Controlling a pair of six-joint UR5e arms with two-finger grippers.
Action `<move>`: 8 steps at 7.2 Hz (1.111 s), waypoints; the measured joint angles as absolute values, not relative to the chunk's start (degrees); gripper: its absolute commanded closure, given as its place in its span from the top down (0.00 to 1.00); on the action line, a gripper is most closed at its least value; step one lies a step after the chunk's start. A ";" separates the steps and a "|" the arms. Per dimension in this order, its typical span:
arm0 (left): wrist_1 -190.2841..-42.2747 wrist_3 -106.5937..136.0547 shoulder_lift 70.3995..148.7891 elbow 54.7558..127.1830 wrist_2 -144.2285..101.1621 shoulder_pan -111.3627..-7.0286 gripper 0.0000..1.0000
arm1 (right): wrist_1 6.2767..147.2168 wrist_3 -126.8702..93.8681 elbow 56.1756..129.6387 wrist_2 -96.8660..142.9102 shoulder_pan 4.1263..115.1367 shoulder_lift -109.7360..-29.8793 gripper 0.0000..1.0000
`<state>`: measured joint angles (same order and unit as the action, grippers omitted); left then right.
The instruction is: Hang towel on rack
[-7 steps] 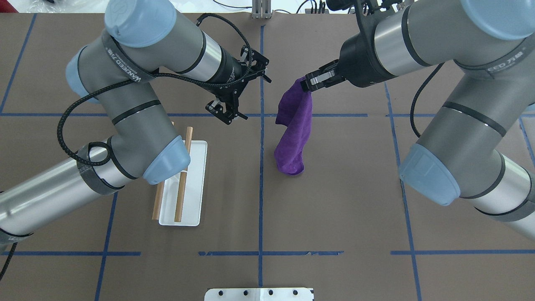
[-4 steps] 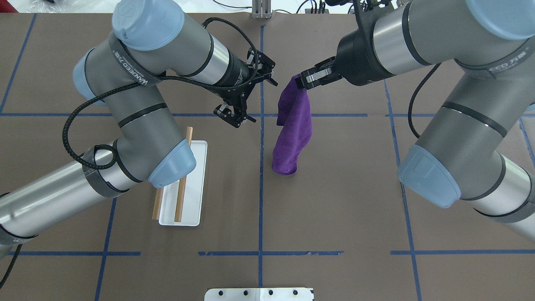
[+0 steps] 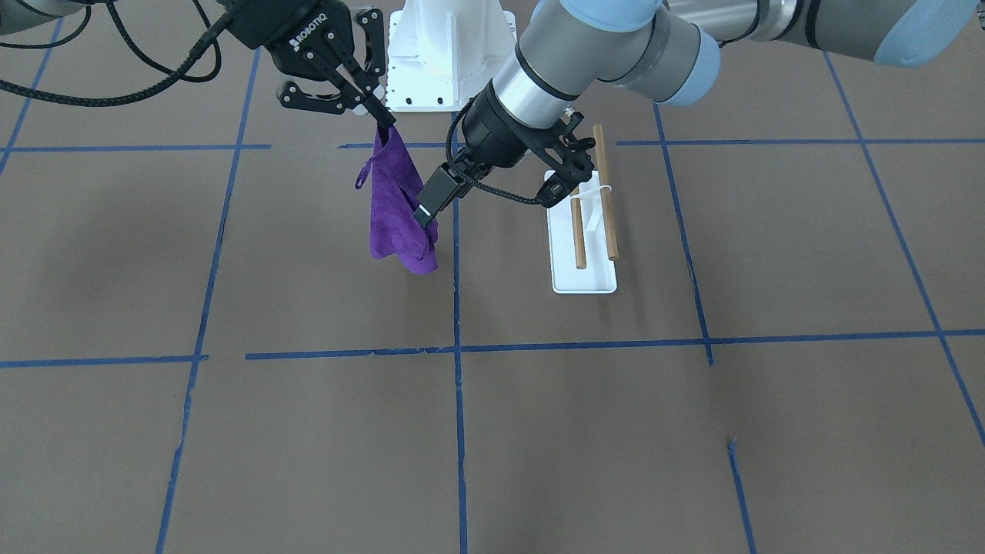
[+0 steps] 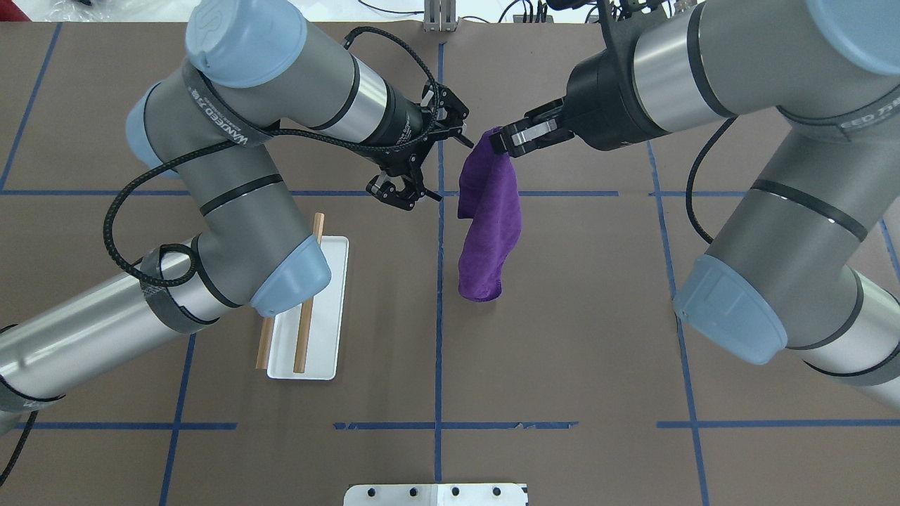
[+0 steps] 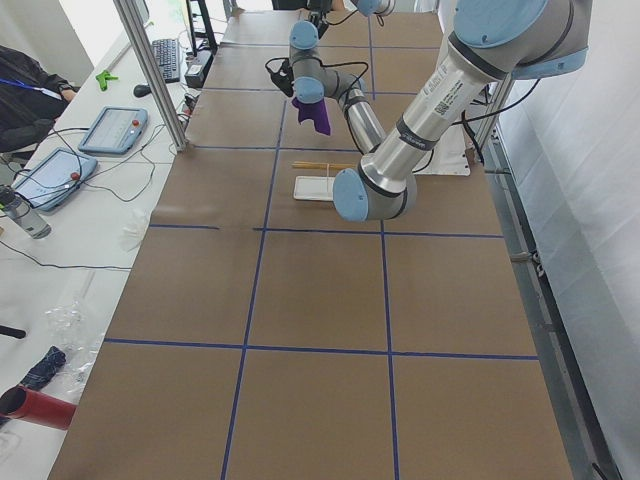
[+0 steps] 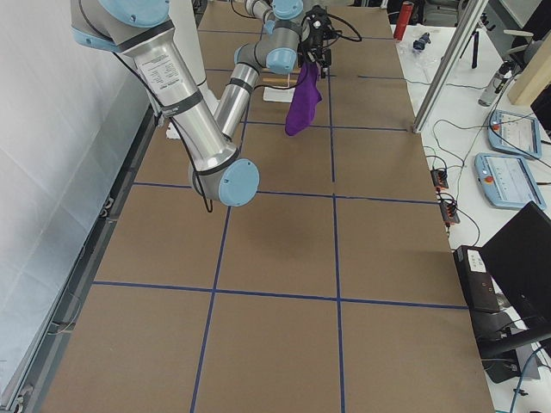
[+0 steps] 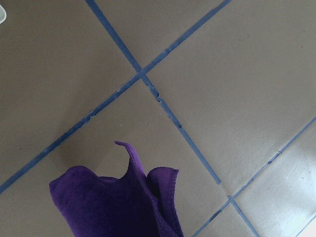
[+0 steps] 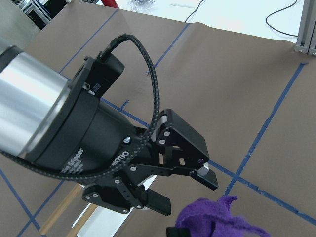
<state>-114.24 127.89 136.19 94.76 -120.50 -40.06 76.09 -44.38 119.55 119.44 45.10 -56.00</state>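
Pinched shut on the top corner of the purple towel (image 4: 489, 225), the right gripper (image 4: 508, 137) holds the cloth up so that it hangs in a long folded drape over the middle of the table (image 4: 562, 337), close to the central blue tape line (image 4: 439, 337). Whether its lower end brushes the table I cannot tell. Just beside the towel's upper part, on the side nearer the rack, the left gripper (image 4: 450, 171) hovers with its jaws spread wide and the towel's edge between them. It has not yet closed on the cloth as far as the overhead and right wrist views show. The rack (image 4: 334, 302) stands well apart from the towel, further to the robot's left and partly under the left arm's elbow, with its two wooden dowels (image 3: 606, 200) bare above the white base (image 3: 585, 281). I judge the task to be roughly at its midpoint: the towel is picked up and raised, but nothing is hung yet. What seems left is either a second grasp or a hand-over to the left gripper, then carrying the cloth across, laying it over a dowel and letting go. By count there are one towel, one rack with two dowels, two arms with one gripper each, and one white bolted pedestal (image 3: 446, 46) at the robot's edge of the table.
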 measured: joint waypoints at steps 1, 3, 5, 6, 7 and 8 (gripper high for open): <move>-114.48 127.73 136.10 94.79 -120.50 -40.06 0.31 | 76.09 -44.38 119.65 119.44 45.08 -55.99 0.00; -116.11 127.64 135.93 94.83 -120.50 -40.05 0.35 | 76.09 -44.39 119.70 119.44 45.05 -55.99 0.00; -117.04 127.57 135.75 94.89 -120.54 -40.06 0.36 | 76.05 -44.38 119.70 119.44 44.84 -55.96 0.00; -117.12 127.47 135.55 94.91 -120.54 -40.06 0.36 | 76.05 -44.38 119.71 119.42 44.79 -55.81 0.00; -117.17 127.40 135.37 94.95 -120.56 -39.97 0.37 | 76.09 -44.39 119.71 119.38 44.76 -55.49 0.00; -117.21 127.37 135.31 94.98 -120.56 -39.78 0.38 | 76.10 -44.56 119.71 119.37 44.74 -55.15 0.00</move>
